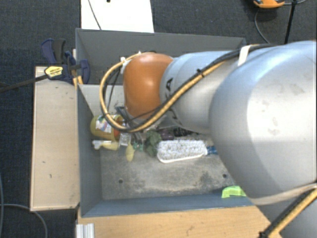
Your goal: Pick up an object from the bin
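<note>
Camera view, pincer [128,132] by yellow bottle [101,127], grip cannot be told, white brush [181,150] lengthwise left-right.

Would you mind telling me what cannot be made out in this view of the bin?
Back and right of the bin: covered by the arm in the camera view.
Things under the orange wrist cover: hidden by it.
Green thing at the front right: partly behind the arm, kind unclear.
Small dark things beside the white brush: heaped, too small to name.
</note>
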You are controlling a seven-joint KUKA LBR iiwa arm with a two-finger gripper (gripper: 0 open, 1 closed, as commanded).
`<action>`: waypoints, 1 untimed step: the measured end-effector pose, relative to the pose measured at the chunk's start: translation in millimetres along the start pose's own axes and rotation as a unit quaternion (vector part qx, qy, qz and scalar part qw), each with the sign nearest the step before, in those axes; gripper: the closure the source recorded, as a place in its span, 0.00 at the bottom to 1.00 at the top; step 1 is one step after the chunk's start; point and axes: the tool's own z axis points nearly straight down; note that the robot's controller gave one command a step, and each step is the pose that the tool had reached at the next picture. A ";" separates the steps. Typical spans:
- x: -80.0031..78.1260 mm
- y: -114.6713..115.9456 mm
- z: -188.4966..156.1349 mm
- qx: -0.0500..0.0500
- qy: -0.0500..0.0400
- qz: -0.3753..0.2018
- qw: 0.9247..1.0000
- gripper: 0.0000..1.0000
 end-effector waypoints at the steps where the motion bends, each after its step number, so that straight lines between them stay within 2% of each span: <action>1: -13.2 3.8 -34.0 -0.006 -0.005 0.003 1.000 1.00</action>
